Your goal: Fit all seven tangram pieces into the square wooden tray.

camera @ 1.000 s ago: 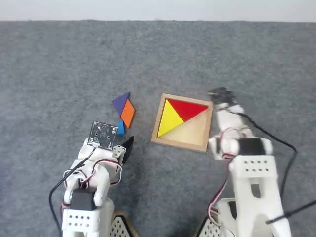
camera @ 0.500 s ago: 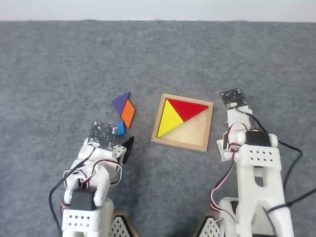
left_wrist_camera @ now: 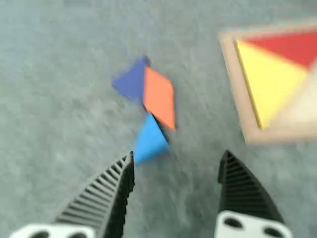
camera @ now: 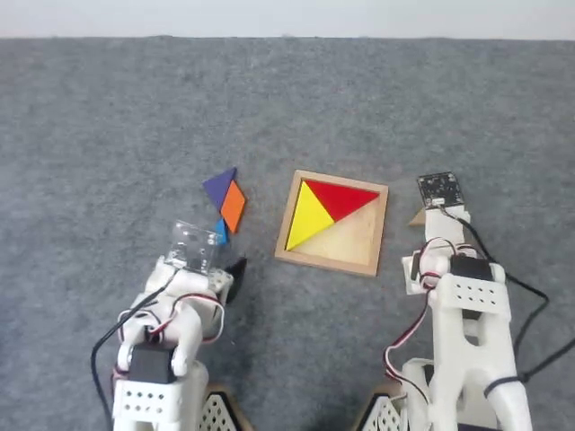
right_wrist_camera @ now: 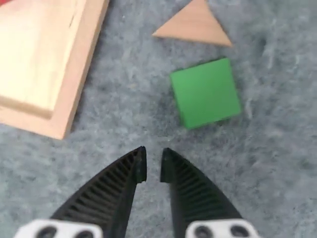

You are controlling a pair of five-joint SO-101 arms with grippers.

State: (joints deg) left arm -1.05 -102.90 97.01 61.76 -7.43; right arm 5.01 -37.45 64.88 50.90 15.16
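- Presently, the square wooden tray (camera: 373,260) is found near the middle of the table (camera: 90,126); a yellow triangle (camera: 308,218) and a red triangle (camera: 346,197) are seated in it, touching
- A purple piece (camera: 218,186), an orange piece (camera: 233,206) and a blue piece (camera: 220,233) are clustered on the table's left side, apart from the tray
- The left gripper (left_wrist_camera: 176,168) is held near the blue piece, jaws well apart, nothing gripped
- The right gripper (right_wrist_camera: 152,166) is held just beside a green square (right_wrist_camera: 205,92), jaws almost together, empty
- A wooden triangle (right_wrist_camera: 194,25) is noted near the square, outside the tray
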